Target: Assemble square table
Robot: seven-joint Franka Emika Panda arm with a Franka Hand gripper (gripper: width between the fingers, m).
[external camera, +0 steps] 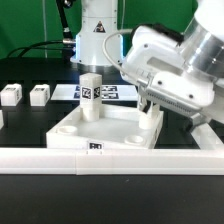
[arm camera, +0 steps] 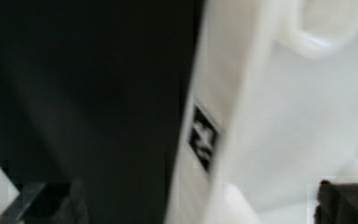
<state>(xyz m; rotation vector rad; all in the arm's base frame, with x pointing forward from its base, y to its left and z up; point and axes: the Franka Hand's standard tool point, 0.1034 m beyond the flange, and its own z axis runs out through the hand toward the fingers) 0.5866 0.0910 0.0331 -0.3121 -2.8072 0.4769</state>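
The white square tabletop (external camera: 112,132) lies socket side up in the middle of the exterior view. One tagged leg (external camera: 91,96) stands upright in its back corner on the exterior view's left. A second leg (external camera: 152,122) stands at the back corner on the exterior view's right, right under my gripper (external camera: 149,106). In the wrist view my gripper (arm camera: 194,206) is open. Its dark fingertips (arm camera: 34,206) stand wide apart over the tabletop's tagged side wall (arm camera: 206,135), and one side of the gap shows only dark table. A round socket (arm camera: 314,36) shows further along the tabletop.
Two loose legs (external camera: 12,95) (external camera: 40,94) lie at the exterior view's left. The marker board (external camera: 110,92) lies behind the tabletop. The long white L-shaped rail (external camera: 60,157) runs along the tabletop's front. The robot's base (external camera: 95,35) stands at the back.
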